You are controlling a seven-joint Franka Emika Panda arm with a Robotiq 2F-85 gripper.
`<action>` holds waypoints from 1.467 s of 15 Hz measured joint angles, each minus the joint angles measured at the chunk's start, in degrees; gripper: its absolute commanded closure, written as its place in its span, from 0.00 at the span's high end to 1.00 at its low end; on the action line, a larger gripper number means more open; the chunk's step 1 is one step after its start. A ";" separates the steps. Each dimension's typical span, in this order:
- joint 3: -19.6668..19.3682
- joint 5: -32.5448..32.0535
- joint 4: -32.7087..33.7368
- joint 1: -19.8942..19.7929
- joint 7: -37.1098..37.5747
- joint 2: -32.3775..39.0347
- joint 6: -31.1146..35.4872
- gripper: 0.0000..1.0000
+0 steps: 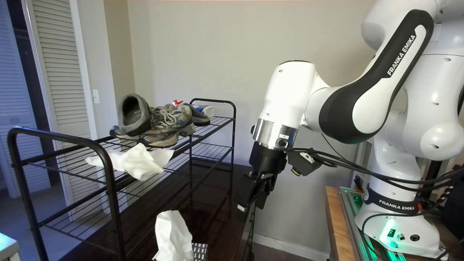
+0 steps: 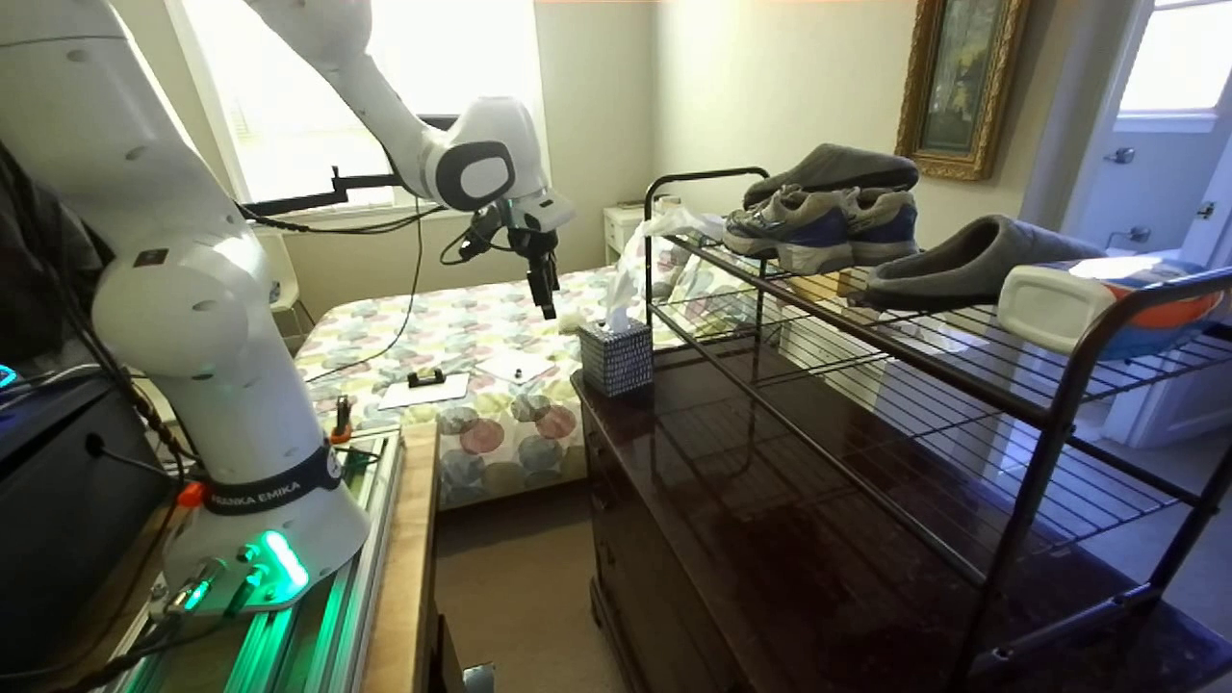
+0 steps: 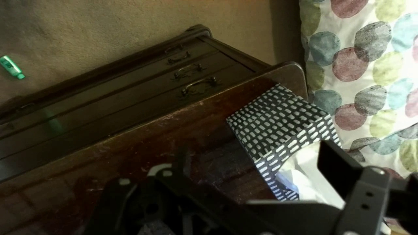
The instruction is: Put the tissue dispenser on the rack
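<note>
The tissue dispenser is a black-and-white speckled cube (image 2: 616, 361) with white tissue standing up from its top. It stands on the dark dresser's bed-side end, beside the rack. Only its corner (image 1: 200, 251) and tissue show at the bottom of an exterior view. The wrist view shows the box (image 3: 277, 120) tilted, its tissue partly behind a finger. The black two-tier wire rack (image 1: 113, 203) stands on the dresser. My gripper (image 3: 258, 156) is open and empty, fingers wide apart. It hangs apart from the box in both exterior views (image 1: 251, 207) (image 2: 547, 300).
The rack's top shelf holds a white cloth (image 1: 141, 161), grey and blue shoes (image 1: 168, 127) and a white-and-blue container (image 2: 1054, 308). The dresser (image 2: 712, 510) is dark wood. A bed (image 2: 481, 337) lies beyond it. Cables (image 1: 362, 174) trail from my wrist.
</note>
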 measured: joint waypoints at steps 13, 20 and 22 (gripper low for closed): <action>-6.48 -16.09 16.03 7.52 -4.28 19.68 -0.81 1.00; -13.25 -23.44 21.52 11.37 -1.07 24.02 -0.80 1.00; -13.94 -23.66 21.70 11.32 -2.24 24.37 -0.80 1.00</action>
